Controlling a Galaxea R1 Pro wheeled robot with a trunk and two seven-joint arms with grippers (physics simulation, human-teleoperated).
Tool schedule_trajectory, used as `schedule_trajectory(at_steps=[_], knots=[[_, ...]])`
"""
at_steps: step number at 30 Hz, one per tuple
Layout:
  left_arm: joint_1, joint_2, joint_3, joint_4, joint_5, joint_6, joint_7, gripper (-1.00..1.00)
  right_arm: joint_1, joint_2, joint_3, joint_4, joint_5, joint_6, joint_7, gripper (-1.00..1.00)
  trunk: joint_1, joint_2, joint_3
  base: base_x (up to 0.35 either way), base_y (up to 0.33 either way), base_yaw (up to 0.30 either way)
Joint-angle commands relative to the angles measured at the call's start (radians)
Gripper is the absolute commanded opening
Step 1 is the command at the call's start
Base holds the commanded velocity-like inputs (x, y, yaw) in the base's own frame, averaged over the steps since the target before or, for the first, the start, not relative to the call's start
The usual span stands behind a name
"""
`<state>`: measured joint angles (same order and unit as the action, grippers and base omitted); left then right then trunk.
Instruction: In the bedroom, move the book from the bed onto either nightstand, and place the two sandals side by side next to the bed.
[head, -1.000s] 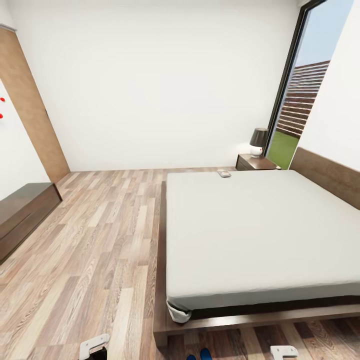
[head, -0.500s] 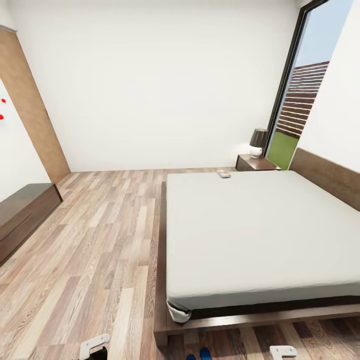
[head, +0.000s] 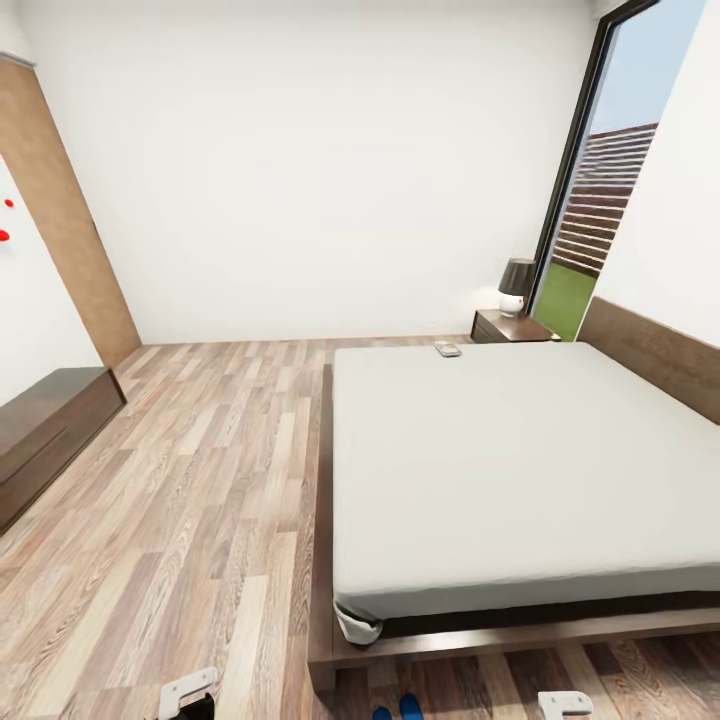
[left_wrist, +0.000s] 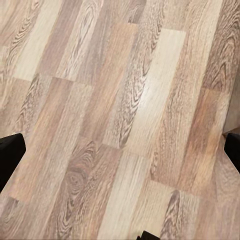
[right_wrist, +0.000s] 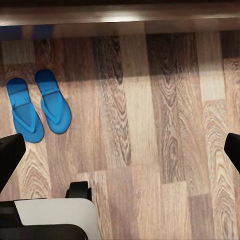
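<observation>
Since the earlier frames only the view has crept slightly; bed, lamp and floor unchanged. Right gripper hangs over the floor, jaws spread wide, empty; left gripper likewise spread over bare planks. Two sandals already lie side by side just beside the bed frame. Book lies at the mattress's far corner, near the nightstand with its lamp. Judgement: drive round the bed's left side first; the book looks out of reach from here.

sandals: cut by bottom edge | bed: right side cropped | book: too small to read
</observation>
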<state>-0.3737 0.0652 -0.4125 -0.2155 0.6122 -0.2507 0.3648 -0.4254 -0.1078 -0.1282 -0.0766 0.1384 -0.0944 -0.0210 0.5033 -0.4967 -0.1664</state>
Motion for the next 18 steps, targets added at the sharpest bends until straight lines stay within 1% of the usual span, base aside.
schedule_trajectory(at_steps=[1,14,18], knots=[[-0.001,0.001,-0.009,-0.001,0.008,-0.002,0.005,1.0,-0.001,0.0,-0.008,0.001,0.01,-0.004,-0.002,1.0,-0.004,0.006,0.001,0.0,0.0,0.0],[-0.001,0.0,-0.009,-0.001,0.008,-0.002,0.002,1.0,-0.001,-0.001,-0.009,0.001,0.01,-0.004,-0.002,1.0,-0.053,0.097,0.042,0.0,0.0,0.0],[-0.001,0.0,-0.009,-0.001,0.008,-0.002,-0.003,1.0,-0.001,-0.001,-0.01,0.001,0.01,-0.004,-0.002,1.0,-0.053,0.097,0.042,0.0,0.0,0.0]])
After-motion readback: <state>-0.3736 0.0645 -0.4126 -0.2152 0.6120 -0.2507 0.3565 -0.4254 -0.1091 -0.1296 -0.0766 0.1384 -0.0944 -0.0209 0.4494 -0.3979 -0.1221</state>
